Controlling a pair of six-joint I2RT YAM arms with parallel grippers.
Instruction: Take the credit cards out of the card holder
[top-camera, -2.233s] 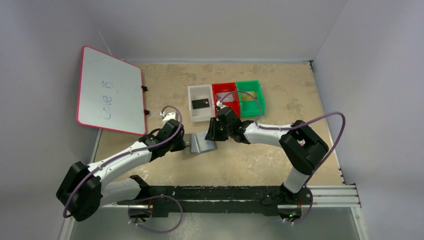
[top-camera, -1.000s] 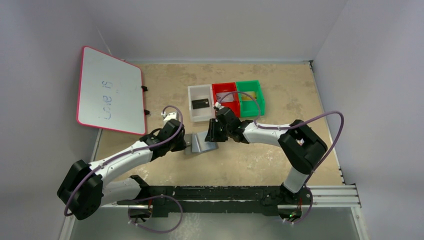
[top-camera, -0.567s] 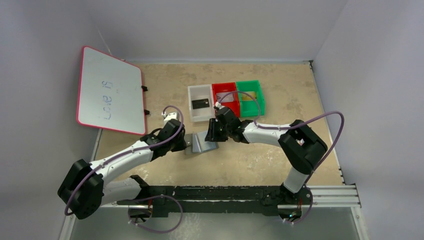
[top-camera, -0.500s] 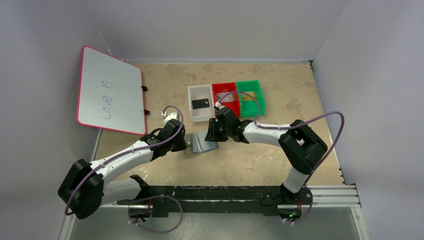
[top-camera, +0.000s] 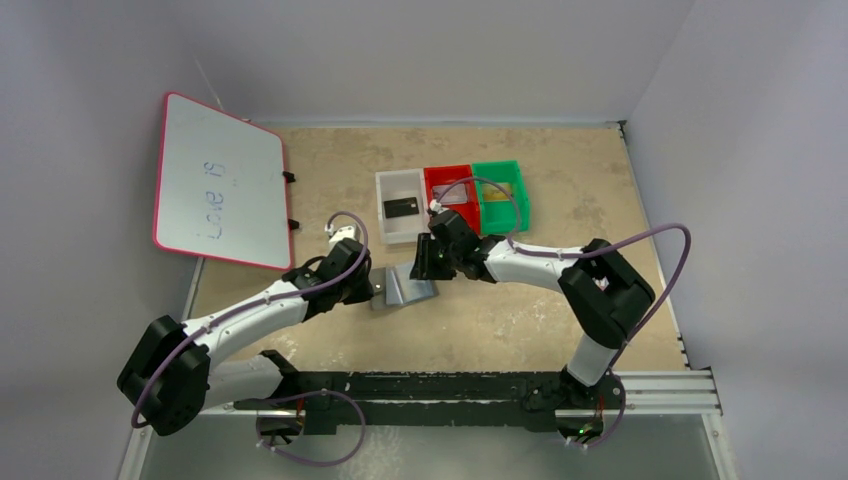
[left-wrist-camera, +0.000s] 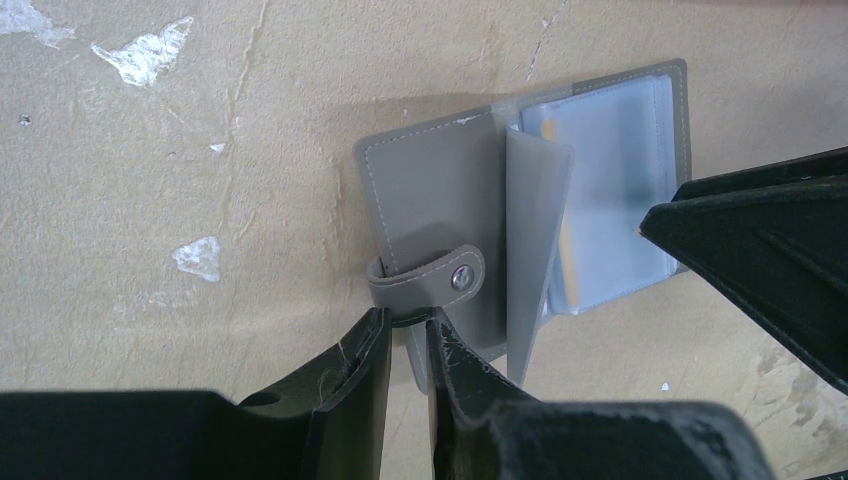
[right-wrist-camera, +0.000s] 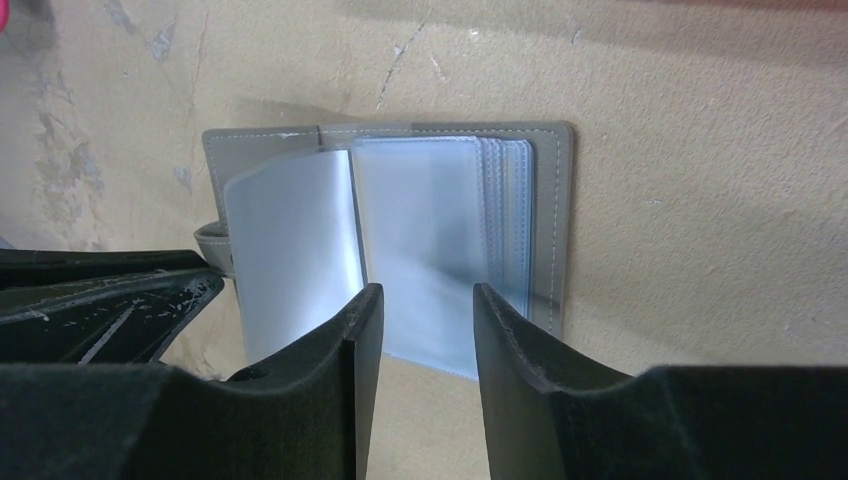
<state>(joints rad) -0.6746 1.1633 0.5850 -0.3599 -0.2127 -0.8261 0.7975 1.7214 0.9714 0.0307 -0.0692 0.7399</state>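
The grey card holder (top-camera: 405, 288) lies open on the table between both grippers. My left gripper (left-wrist-camera: 405, 322) is shut on the card holder at its snap strap (left-wrist-camera: 430, 285), by the edge of the grey cover (left-wrist-camera: 425, 200). A yellow card edge (left-wrist-camera: 562, 255) shows through a clear sleeve (left-wrist-camera: 610, 200). My right gripper (right-wrist-camera: 425, 298) hovers open over the near edge of the sleeves (right-wrist-camera: 420, 230), with nothing between its fingers. A black card (top-camera: 399, 208) lies in the white tray (top-camera: 385, 228). A pale card (top-camera: 457, 197) lies in the red tray (top-camera: 446, 221).
A green tray (top-camera: 500, 222) stands right of the red one, just beyond the right gripper. A pink-rimmed whiteboard (top-camera: 218, 182) leans at the far left. Grey walls close in the table on three sides. The arm bases sit on a black rail (top-camera: 450, 385) at the near edge.
My right gripper has stayed in place with its jaws a little wider. The left gripper keeps its hold, and the card holder has barely shifted.
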